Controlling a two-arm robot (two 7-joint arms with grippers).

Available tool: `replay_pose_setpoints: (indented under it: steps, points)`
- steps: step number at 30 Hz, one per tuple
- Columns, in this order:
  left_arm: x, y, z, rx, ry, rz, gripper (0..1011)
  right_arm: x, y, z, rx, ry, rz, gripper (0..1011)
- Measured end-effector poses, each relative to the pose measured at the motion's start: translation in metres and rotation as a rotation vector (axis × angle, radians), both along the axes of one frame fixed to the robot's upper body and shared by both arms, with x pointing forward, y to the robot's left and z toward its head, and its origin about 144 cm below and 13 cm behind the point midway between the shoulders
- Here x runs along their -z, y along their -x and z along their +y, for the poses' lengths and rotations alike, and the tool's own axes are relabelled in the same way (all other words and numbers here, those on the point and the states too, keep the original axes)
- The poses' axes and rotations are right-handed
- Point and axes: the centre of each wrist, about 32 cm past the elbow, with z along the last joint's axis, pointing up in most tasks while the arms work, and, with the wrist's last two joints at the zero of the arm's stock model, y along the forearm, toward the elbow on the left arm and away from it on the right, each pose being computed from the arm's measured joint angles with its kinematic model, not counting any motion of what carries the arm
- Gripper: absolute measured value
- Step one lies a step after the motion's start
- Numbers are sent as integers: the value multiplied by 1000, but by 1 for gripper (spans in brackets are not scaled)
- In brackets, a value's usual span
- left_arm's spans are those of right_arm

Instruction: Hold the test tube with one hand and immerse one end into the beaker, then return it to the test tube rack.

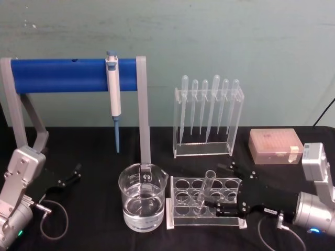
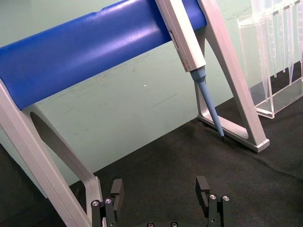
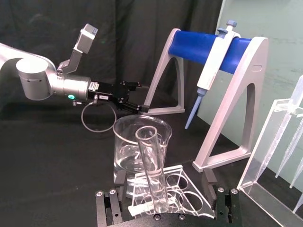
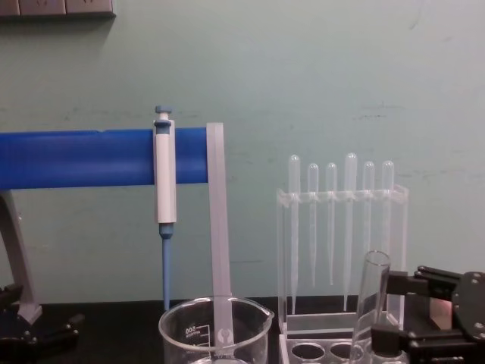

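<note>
- We see the test tube [image 1: 204,192] standing tilted in the clear rack [image 1: 207,223] on the right side of the black table [image 1: 94,157]. Its bottom sits in a near hole and its open rim leans away toward the far side.
- The right gripper [image 3: 164,178] is at the rack with its fingers [image 3: 217,198] spread wide. The tube sits between them, and we can't see either one pressing on it.
- The beaker [image 1: 142,198] is just left of the rack, with clear liquid in it.
- The left gripper [image 2: 160,188] sits low at the left by the blue stand [image 1: 73,74], fingers wide apart and holding nothing.
</note>
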Motion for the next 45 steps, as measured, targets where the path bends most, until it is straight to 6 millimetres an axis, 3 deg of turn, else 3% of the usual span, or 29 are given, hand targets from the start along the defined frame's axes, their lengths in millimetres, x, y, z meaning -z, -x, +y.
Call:
replay_pose_setpoints:
  steps: [20, 35, 42, 45]
  points:
    - [0, 0, 0, 0, 0, 0, 1000, -4, -12, 18, -33, 12, 19, 1002]
    - [0, 0, 0, 0, 0, 0, 1000, -3, -12, 20, -31, 24, 12, 998]
    - [0, 0, 0, 0, 0, 0, 1000, -3, -12, 20, -30, 22, 12, 853]
    - [0, 0, 0, 0, 0, 0, 1000, -3, -12, 19, -29, 22, 12, 747]
